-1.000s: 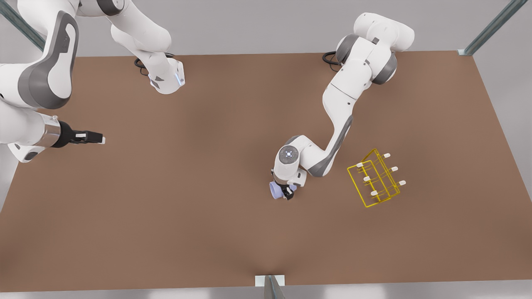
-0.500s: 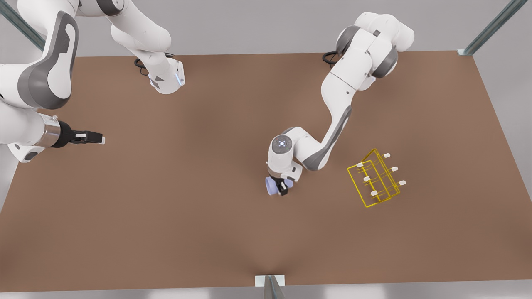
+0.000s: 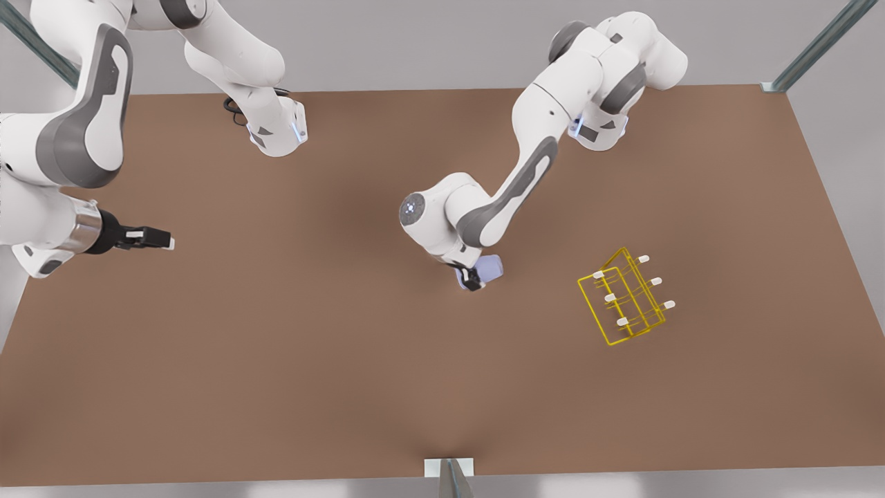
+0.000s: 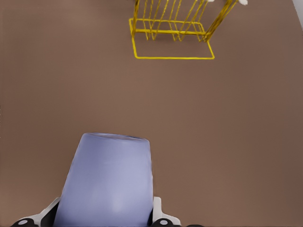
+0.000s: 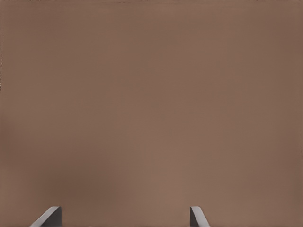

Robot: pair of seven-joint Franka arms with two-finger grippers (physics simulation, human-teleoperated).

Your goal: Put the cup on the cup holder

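The cup was seen right up close in the left wrist view, clenched between the fingers of the left gripper and carried above the bare brown counter, roughly mid-counter in the front view. Farther on, the cup holder was found standing well apart from it, toward the front view's right, with its white-capped prongs pointing up and none of them loaded yet. To get this bit done well, the cup's open mouth should probably be lined up over one prong before it's lowered, and it shouldn't be let go until it's seated. Way off at the front view's left, the right gripper was parked and waiting, fingers spread wide with nothing in them.
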